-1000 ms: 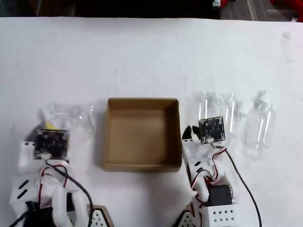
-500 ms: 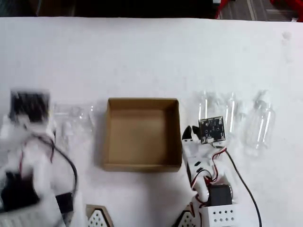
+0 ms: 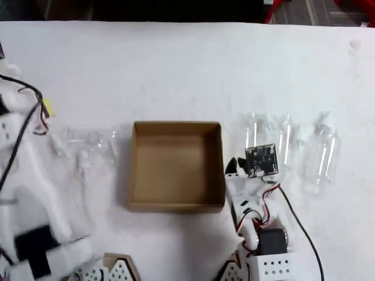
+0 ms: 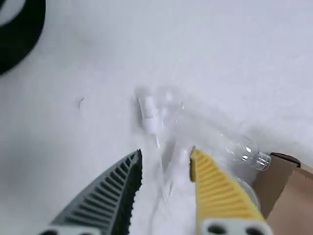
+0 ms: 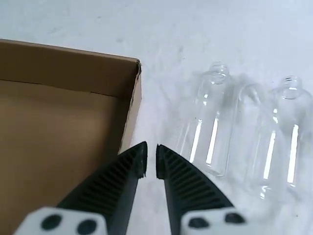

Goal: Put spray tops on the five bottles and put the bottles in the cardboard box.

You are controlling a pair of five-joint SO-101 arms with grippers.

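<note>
Cardboard box (image 3: 176,165) is sitting open-topped in the middle of the white table (image 3: 176,64). The right gripper (image 5: 150,156) is hanging just beside the box's right wall, its jaws showing only a sliver of a gap and gripping nothing. The left gripper (image 4: 165,161) is hovering over the table left of the box, its grey and yellow jaws parted moderately wide with nothing held. Three clear bottles (image 3: 285,143) are lying side by side right of the box, necks pointing away from the arms. Left of the box, another bottle (image 4: 239,149) is lying near the box's corner, and a spray top (image 4: 149,115) is lying beside it.
</note>
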